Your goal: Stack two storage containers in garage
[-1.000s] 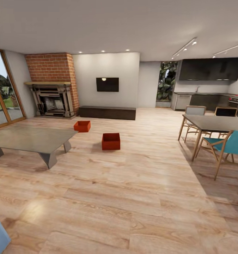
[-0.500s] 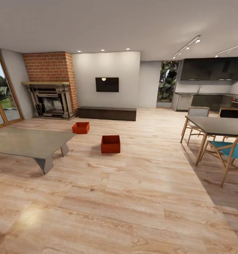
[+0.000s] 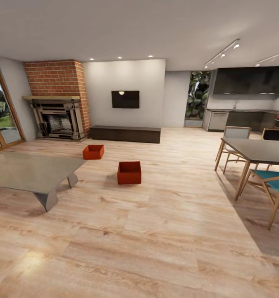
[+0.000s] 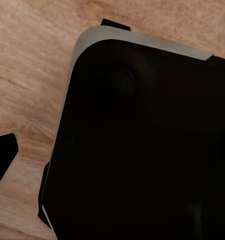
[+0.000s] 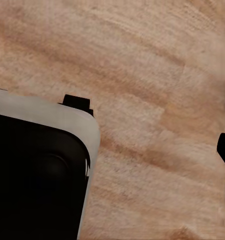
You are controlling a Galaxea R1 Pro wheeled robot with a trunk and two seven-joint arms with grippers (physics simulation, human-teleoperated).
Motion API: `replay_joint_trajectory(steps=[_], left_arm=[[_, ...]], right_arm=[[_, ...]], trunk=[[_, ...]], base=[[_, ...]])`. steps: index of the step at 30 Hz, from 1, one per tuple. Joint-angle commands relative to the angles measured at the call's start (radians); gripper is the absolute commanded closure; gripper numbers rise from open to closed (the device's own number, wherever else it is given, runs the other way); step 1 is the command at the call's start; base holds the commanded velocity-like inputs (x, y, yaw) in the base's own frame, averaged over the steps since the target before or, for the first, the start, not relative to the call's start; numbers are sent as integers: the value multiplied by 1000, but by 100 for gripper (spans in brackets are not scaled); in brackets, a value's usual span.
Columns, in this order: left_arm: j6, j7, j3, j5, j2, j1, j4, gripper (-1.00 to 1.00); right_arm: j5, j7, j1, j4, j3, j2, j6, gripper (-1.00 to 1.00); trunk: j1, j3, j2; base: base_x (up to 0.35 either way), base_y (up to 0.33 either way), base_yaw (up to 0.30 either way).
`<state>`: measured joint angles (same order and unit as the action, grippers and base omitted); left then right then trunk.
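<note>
So both boxy orange-red storage containers point(image 3: 129, 172) point(image 3: 93, 152) sit well ahead of the hands on pale wood plank floor point(image 3: 156, 231); can't tell either hand's grip state.

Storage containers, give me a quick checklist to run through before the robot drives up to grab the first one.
1. Near container in sight on the wood floor: ok.
2. Far container in sight near the fireplace: ok.
3. Both upright, open tops up: ok.
4. Containers apart, not nested: ok.
5. Straight floor path to the near one, between low table and dining table: ok.
6. Grippers open: cannot tell.
</note>
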<state>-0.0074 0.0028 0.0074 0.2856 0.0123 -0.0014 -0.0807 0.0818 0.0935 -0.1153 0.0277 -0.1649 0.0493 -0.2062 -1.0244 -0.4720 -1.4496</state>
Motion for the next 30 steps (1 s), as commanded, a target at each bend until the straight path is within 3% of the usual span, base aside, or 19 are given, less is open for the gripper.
replay_joint_trajectory(steps=[1,14,30], left_arm=[[-1,0,0,4,0,0,-1,-100],[-2,0,0,4,0,0,-1,-100],[-2,0,0,4,-2,0,-1,-100]], right_arm=[[9,6,-1,3,-4,0,-4,-100],[9,6,-1,3,-7,0,-4,-100],[9,6,-1,3,-9,0,-4,-100]], trunk=[[-1,-1,0],[-1,-1,0],[-1,-1,0]], base=[[325,0,97],[325,0,219],[325,0,21]])
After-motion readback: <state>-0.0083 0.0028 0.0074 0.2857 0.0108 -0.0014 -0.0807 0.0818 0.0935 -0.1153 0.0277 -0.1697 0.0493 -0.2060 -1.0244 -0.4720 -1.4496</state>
